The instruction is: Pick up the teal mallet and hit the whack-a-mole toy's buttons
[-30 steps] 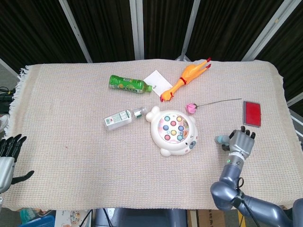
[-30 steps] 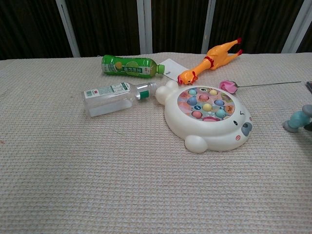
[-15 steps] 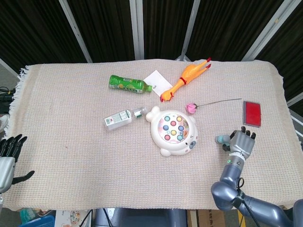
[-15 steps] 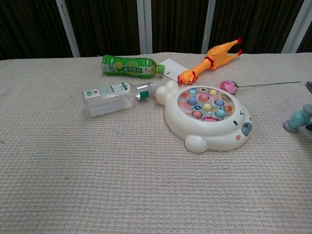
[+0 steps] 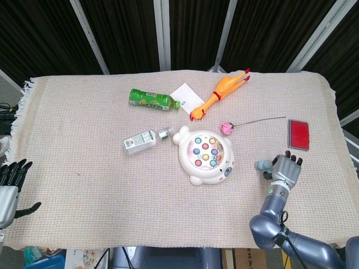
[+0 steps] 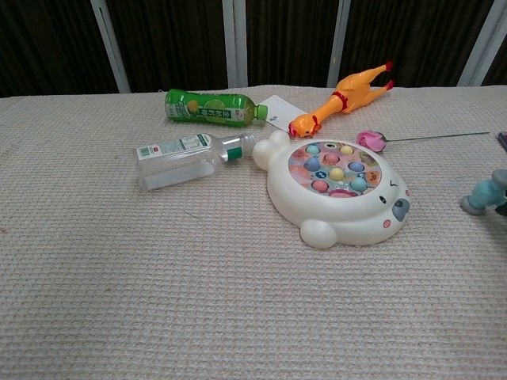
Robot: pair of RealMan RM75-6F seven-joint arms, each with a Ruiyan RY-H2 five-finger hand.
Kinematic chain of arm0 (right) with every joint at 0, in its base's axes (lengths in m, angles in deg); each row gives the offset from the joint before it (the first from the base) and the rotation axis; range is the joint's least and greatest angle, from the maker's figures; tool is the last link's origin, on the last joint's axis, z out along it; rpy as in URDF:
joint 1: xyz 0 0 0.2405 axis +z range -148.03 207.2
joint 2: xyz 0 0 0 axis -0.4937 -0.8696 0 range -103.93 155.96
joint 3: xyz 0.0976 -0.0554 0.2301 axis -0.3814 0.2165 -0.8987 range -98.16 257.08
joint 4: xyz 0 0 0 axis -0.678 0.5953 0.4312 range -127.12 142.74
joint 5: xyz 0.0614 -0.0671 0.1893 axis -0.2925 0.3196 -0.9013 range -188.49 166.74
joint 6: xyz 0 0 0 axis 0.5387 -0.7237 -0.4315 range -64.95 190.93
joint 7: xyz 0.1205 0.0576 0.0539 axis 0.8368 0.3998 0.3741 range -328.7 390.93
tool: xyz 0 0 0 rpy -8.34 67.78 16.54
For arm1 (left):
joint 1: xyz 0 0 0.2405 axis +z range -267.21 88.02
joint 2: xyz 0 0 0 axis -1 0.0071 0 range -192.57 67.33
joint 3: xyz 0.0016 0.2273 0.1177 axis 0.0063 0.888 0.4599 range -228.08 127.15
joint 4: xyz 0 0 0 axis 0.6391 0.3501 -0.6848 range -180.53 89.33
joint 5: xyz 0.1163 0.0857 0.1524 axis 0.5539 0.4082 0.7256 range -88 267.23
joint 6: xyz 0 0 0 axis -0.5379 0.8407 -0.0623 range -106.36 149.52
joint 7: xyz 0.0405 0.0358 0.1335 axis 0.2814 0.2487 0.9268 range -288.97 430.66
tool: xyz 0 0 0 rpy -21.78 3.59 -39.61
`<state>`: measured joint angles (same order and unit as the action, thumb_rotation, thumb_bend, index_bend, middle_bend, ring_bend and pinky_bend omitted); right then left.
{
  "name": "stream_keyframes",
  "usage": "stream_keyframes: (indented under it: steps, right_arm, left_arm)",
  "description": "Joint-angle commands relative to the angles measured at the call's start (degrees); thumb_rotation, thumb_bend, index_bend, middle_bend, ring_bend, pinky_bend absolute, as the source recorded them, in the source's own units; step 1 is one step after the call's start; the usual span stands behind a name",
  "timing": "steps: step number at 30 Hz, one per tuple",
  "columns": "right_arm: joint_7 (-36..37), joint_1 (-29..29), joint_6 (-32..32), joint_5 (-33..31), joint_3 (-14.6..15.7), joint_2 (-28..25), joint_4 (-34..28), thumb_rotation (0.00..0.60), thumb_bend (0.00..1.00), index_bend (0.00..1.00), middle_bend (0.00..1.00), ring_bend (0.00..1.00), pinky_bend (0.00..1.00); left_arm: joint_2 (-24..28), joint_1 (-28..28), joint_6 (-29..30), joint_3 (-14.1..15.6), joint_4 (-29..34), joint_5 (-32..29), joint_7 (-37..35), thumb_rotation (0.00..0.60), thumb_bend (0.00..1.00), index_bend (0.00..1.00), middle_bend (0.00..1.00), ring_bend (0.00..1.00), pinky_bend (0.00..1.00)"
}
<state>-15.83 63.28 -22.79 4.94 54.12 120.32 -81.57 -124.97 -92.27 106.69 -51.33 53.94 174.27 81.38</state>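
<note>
Nothing moved since earlier frames, right hand [image 5: 286, 170] over teal mallet [image 5: 261, 165] right of whack-a-mole toy [image 5: 206, 156], grip unclear, left hand [image 5: 10, 185] far left, fingers apart, empty

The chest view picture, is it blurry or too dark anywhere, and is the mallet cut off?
In the chest view it is bright and sharp, with soft shadows, and the teal mallet is cut off by the right edge. In the head view the right hand covers most of it, and the backdrop is dark.
</note>
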Motion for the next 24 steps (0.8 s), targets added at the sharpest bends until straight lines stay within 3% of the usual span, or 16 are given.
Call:
stream_keyframes:
  steps: [1, 24]
  right_arm:
    - [0.09, -0.08, -0.03, 0.07, -0.09, 0.03, 0.02, 0.6, 0.28, 0.55, 0.15, 0.12, 0.05]
    - [-0.13, -0.44, 0.18, 0.69, -0.16, 0.31, 0.33, 0.6, 0.32, 0.61, 0.17, 0.13, 0.06]
  left_arm:
    - [0.01, 0.02, 0.07, -0.02, 0.02, -0.02, -0.02, 0.6, 0.0, 0.07, 0.0, 0.0, 0.0]
    - [0.2, 0.05, 0.02, 0.03, 0.19, -0.2, -0.13, 0.6, 0.0, 0.07, 0.0, 0.0, 0.0]
